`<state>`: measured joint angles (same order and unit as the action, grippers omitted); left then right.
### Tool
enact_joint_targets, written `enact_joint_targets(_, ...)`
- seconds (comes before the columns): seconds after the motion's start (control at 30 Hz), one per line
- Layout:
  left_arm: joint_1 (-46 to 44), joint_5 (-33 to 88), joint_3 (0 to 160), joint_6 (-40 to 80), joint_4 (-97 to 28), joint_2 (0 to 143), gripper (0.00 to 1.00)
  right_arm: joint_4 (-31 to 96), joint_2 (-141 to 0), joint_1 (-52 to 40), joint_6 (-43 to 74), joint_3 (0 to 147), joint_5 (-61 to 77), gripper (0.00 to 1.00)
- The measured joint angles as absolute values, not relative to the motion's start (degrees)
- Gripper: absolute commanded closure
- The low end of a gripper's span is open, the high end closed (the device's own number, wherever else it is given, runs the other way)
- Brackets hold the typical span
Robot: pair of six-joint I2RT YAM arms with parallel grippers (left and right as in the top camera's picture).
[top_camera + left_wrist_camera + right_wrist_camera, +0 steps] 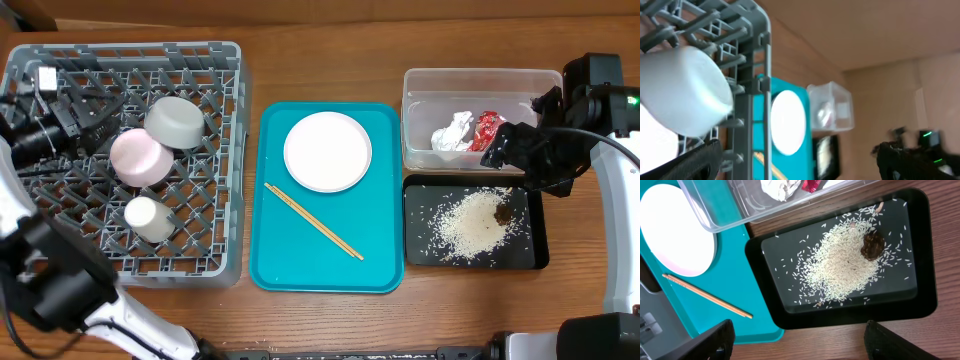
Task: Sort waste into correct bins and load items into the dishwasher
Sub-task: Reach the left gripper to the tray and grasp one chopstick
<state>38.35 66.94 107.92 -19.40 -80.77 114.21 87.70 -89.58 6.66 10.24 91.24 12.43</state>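
From overhead I see the dish rack (pixel 120 255) on the left already holding the grey bowl (pixel 175 120), the pink bowl (pixel 138 157) and the white cup (pixel 150 217). My left gripper (pixel 85 112) hangs over the rack's far left part. The white plate (pixel 327 151) and the chopsticks (pixel 313 220) lie apart on the teal tray (pixel 330 270), so those two are not yet loaded. To the right, the clear tub (pixel 480 80) contains the tissue (pixel 452 132) and the red wrapper (pixel 487 128). The black tray (pixel 425 250) just beside it carries the rice (pixel 470 228) and the brown scrap (pixel 501 213). I judge the waste sorted. My right gripper (pixel 505 150) hovers where tub and tray meet.

In the left wrist view the fingers (pixel 695 162) stand wide apart with nothing between them. A pale rounded thing fills the near left, too blurred for me to name; probably one of the bowls.

The right wrist view shows its fingers (pixel 710 342) spread wide and empty above the black tray's near edge.
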Motion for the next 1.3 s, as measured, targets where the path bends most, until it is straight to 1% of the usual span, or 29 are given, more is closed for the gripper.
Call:
enact_joint_targets(0.13,32.3,57.8,108.0,-14.6,-81.3,105.5,0.00,87.7,-89.6,6.7,10.3,91.2,12.4,0.16)
enact_joint_targets(0.27,20.4,43.7,108.1,-3.4,-83.7,100.7,0.00,87.7,-89.6,6.7,10.3,91.2,12.4,0.16)
enact_joint_targets(0.33,13.5,36.6,108.1,3.0,-85.4,100.5,0.00,87.7,-89.6,6.7,10.3,91.2,12.4,0.16)
enact_joint_targets(0.47,2.3,26.3,107.0,13.5,-86.5,100.8,0.00,87.9,-89.6,6.7,10.2,91.2,12.4,0.15)
enact_joint_targets(0.63,-9.8,17.8,102.4,24.5,-85.2,100.8,0.00,88.2,-89.6,6.7,10.3,91.2,12.4,0.15)
enact_joint_targets(0.7,-14.3,15.2,98.9,28.3,-83.1,100.8,0.00,88.3,-89.6,6.7,10.3,91.2,12.4,0.15)
enact_joint_targets(0.73,-17.5,13.7,95.3,31.2,-80.2,100.8,0.00,88.4,-89.6,6.7,10.2,91.3,12.2,0.15)
enact_joint_targets(1.0,-27.1,8.3,77.3,41.3,-66.8,101.0,0.00,88.6,-89.6,6.7,10.3,91.3,11.7,0.15)
enact_joint_targets(1.2,-30.3,2.5,65.9,43.8,-54.7,101.1,0.00,88.5,-89.6,6.7,10.3,91.3,11.7,0.15)
enact_joint_targets(1.3,-30.3,-0.3,62.6,44.0,-51.9,101.1,0.00,88.6,-89.6,6.7,10.3,91.3,11.7,0.15)
